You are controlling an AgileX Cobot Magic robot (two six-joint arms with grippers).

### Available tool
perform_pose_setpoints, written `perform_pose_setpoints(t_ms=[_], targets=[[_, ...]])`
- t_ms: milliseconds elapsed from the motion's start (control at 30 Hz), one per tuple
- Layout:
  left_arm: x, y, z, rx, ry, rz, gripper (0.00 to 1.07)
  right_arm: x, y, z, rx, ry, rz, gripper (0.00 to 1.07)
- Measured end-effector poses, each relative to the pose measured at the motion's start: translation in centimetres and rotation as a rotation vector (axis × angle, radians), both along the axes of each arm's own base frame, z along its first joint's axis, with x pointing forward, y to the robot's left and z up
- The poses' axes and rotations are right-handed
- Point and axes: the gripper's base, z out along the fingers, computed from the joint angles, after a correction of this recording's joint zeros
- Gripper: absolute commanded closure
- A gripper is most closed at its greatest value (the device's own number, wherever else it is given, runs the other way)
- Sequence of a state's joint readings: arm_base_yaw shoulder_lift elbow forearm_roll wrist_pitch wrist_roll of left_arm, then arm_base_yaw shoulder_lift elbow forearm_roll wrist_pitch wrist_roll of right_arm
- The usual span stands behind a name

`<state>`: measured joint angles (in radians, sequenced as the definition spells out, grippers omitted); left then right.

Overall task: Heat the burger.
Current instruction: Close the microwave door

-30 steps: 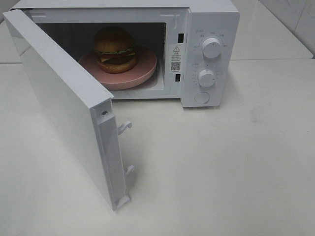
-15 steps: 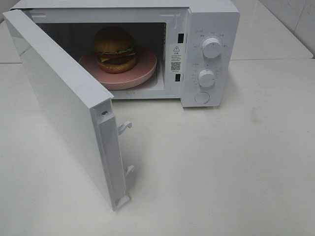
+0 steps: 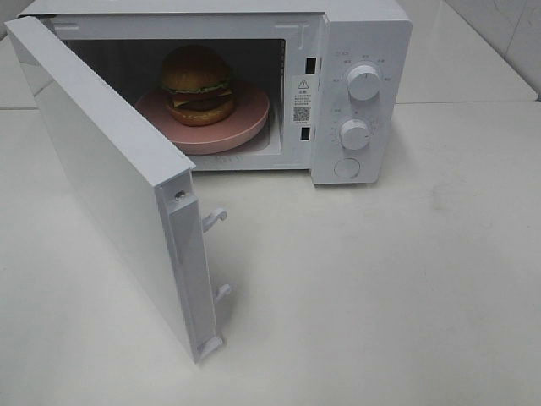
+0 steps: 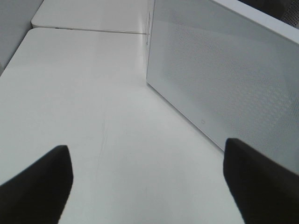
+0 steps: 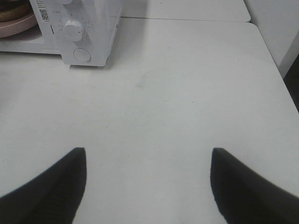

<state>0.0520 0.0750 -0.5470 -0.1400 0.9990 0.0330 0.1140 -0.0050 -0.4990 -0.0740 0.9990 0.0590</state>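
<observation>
No visible shift since the earlier frames: the burger (image 3: 198, 85) sat on the pink plate (image 3: 245, 127) inside the microwave (image 3: 363, 34), with the door (image 3: 101, 194) wide open. The left gripper (image 4: 145, 147), spread and empty, had the door's outer panel close ahead. The right gripper (image 5: 148, 151), likewise spread and empty, stood well short of the dials (image 5: 74, 30). Judged pending: closing the door.
</observation>
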Motion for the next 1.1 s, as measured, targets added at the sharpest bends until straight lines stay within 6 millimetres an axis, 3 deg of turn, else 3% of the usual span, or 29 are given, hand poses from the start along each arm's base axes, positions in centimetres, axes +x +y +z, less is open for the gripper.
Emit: perform_pose_setpoints(t_ms=[33, 67, 100, 133, 167, 233, 267, 333, 600, 733, 933, 1100], targets=[[0.7, 0.0, 0.3, -0.004, 0.000, 0.003, 0.51, 0.0, 0.0, 0.0, 0.000, 0.000, 0.000, 0.35], [0.7, 0.0, 0.3, -0.004, 0.000, 0.003, 0.51, 0.0, 0.0, 0.0, 0.000, 0.000, 0.000, 0.35], [1.1, 0.1, 0.4, -0.006, -0.003, 0.005, 0.58, 0.0, 0.0, 0.0, 0.000, 0.000, 0.000, 0.35], [2.0, 0.1, 0.7, -0.013, 0.001, 0.008, 0.73, 0.0, 0.0, 0.0, 0.000, 0.000, 0.000, 0.35], [2.0, 0.1, 0.7, -0.013, 0.001, 0.008, 0.73, 0.0, 0.0, 0.0, 0.000, 0.000, 0.000, 0.35], [3.5, 0.2, 0.9, -0.018, 0.012, 0.016, 0.95, 0.0, 0.0, 0.0, 0.000, 0.000, 0.000, 0.35], [3.5, 0.2, 0.9, -0.018, 0.012, 0.016, 0.95, 0.0, 0.0, 0.0, 0.000, 0.000, 0.000, 0.35], [5.2, 0.4, 1.1, -0.022, 0.028, 0.024, 1.07, 0.0, 0.0, 0.0, 0.000, 0.000, 0.000, 0.35], [9.7, 0.8, 0.4, -0.001, -0.017, 0.036, 1.07, 0.0, 0.0, 0.0, 0.000, 0.000, 0.000, 0.35], [11.1, 1.0, -0.3, -0.001, -0.090, 0.054, 1.07, 0.0, 0.0, 0.0, 0.000, 0.000, 0.000, 0.35], [13.2, 1.7, -2.3, 0.032, -0.204, 0.112, 1.07, 0.0, 0.0, 0.0, 0.000, 0.000, 0.000, 0.35], [14.9, 2.5, -5.1, 0.049, -0.277, 0.184, 1.07, 0.0, 0.0, 0.0, 0.000, 0.000, 0.000, 0.35]])
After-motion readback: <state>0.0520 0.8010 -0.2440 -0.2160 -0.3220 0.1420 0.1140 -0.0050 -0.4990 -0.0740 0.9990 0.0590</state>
